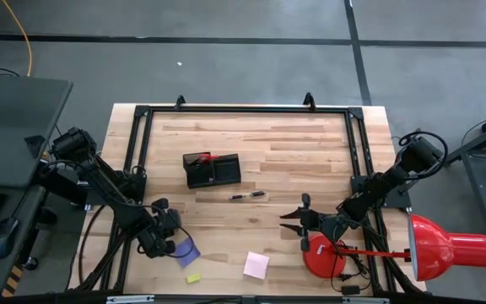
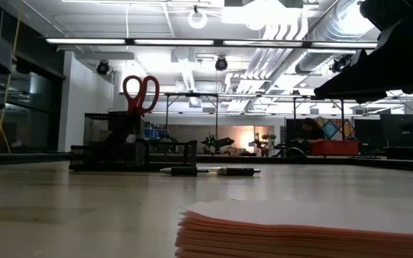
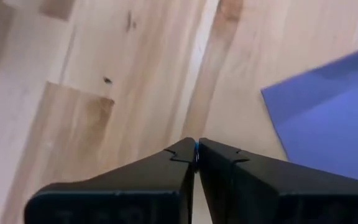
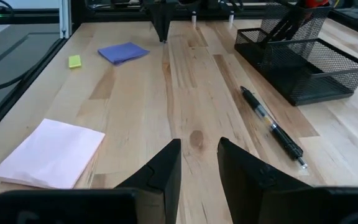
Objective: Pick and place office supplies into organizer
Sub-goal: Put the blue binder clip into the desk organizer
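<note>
My left tool (image 3: pixel 196 149) pinched empty beside blue pad (image 3: pixel 328 118); right tool (image 4: pixel 199 163) parted, empty, above counter (image 4: pixel 191 93).

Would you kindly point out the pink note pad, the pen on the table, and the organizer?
pink note pad (image 4: pixel 51 153), right wrist view, middle of its top sheet.
pen (image 4: pixel 271 125), right wrist view, mid-barrel.
organizer (image 1: pixel 213 170), high view, its black body.

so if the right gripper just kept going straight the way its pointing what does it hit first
Probably nothing nearby: bare table lies ahead of the right gripper. Farthest along that line is the left gripper, though depth is unclear.
</note>
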You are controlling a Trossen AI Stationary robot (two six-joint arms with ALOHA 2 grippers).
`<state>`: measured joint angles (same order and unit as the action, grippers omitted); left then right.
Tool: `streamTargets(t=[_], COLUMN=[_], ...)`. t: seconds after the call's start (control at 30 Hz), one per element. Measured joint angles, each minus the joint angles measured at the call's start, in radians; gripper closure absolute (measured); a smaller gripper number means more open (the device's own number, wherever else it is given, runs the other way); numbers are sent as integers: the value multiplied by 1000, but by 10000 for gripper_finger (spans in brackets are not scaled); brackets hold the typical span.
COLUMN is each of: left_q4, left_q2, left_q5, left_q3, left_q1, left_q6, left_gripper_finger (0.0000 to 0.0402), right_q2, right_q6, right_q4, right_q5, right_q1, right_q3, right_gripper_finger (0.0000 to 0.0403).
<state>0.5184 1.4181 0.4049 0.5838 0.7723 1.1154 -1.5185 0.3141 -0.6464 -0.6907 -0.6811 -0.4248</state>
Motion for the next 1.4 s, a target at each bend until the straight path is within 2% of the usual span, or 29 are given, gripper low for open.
streamTargets(t=[0.1,0.33,0.53,0.67,1.0,1.27,1.4], left_q4=[0,1,3,4,-88,-126,-126], left_q2=[0,0,0,0,-3,-3,-3], left_q5=[38,230,317,325,337,403,389], left_q3=[0,0,0,0,0,0,0], left_q1=[0,-5,-94,-200,-420,-506,-537], left_q6=[-8,13,15,-9,-220,-275,-278], left_gripper_finger=[399,399,399,399,400,400,400], right_q2=[0,0,0,0,-1,-1,-1], right_q6=[0,0,0,0,3,27,27], right_q4=[0,0,0,0,15,37,37], right_q5=[0,-14,-16,-16,-17,-17,-17], right_q1=[0,0,0,0,0,0,0], right_q3=[0,0,0,0,0,0,0], right_gripper_finger=[305,305,305,305,305,305,305])
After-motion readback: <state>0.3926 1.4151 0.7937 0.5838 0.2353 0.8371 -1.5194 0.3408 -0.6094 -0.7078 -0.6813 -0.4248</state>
